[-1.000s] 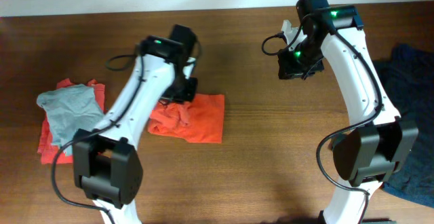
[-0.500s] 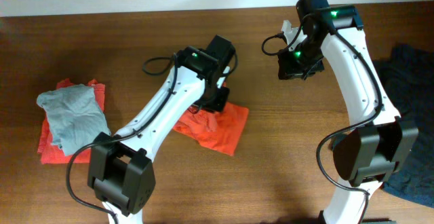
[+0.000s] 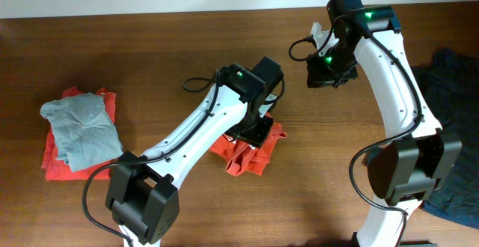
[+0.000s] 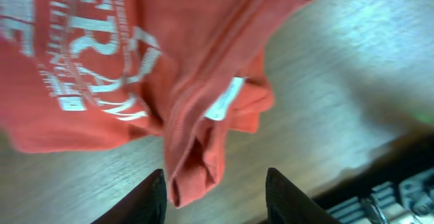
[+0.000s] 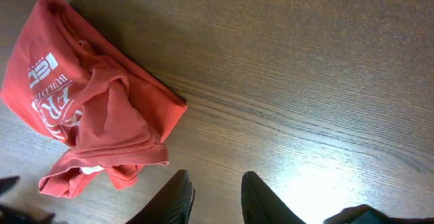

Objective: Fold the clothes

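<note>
Under the left gripper lay a soft, rumpled shirt.
Its fingers stood parted, empty; right gripper likewise.

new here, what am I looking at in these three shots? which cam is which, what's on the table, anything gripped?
Two white robot arms, each ending in a two-finger gripper, work at a wooden table. The wide shot comes from a fixed camera overhead. The other two come from a camera on each wrist, looking past that arm's own fingers. A crumpled red-orange T-shirt with white lettering lies mid-table under the left gripper, whose jaws stand apart with the shirt below them, not pinched. The right gripper is open above bare wood and holds nothing. At the left, a grey garment lies on a red garment. Dark blue cloth sits at the right edge.
</note>
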`<state>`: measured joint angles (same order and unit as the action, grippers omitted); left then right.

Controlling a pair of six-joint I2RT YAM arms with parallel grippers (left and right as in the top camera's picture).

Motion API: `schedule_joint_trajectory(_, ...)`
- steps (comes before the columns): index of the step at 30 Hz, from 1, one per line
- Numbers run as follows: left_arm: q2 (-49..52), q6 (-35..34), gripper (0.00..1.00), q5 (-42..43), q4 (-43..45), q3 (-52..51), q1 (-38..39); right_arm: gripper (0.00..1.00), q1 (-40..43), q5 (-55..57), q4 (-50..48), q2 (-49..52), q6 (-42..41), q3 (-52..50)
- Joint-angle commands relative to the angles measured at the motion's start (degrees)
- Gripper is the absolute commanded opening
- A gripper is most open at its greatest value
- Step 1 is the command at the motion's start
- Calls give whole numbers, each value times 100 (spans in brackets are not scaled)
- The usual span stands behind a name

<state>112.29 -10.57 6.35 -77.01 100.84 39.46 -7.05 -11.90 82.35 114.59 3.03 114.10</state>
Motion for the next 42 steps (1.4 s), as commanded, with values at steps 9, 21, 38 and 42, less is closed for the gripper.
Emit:
schedule_joint_trajectory(9,-289,-223,47,-610,1239,22,-1488,5,-146,-2739,697,20,1926,-87)
schedule_joint_trajectory(21,876,555,47,317,1493,22,-1663,9,-542,-4518,-966,22,1899,-2074)
schedule_joint_trajectory(38,1478,638,52,72,1508,22,-1709,12,-531,-3875,-2035,9,1366,-3263)
schedule_joint_trajectory(42,1478,638,52,72,1506,22,-1714,12,-531,-4448,-1257,9,1858,-2745)
